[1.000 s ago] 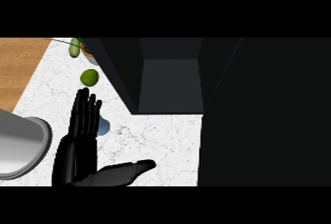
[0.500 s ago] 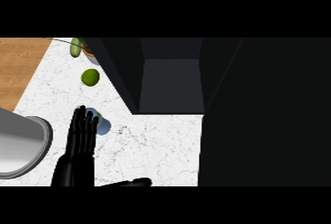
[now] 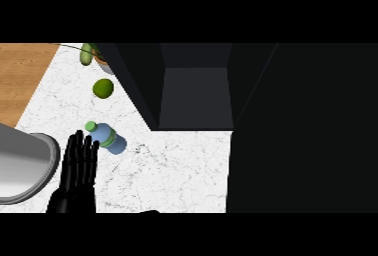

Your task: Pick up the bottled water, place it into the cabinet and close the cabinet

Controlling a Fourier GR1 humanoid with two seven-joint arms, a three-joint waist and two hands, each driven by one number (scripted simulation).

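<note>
My left hand (image 3: 75,172) stood over the white marble counter (image 3: 170,170), fingers straight and together, holding nothing. The bottled water (image 3: 107,137) stood upright just beyond my fingertips (image 3: 81,140), to their right, green cap on top. Open dark cabinet (image 3: 196,95) further right. A green lime (image 3: 103,88) beyond the bottle. Grey sink (image 3: 22,167) beside my hand's left.

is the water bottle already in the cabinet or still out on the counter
Out. The bottled water sits on the white counter, left of the open cabinet, just beyond the left hand.
</note>
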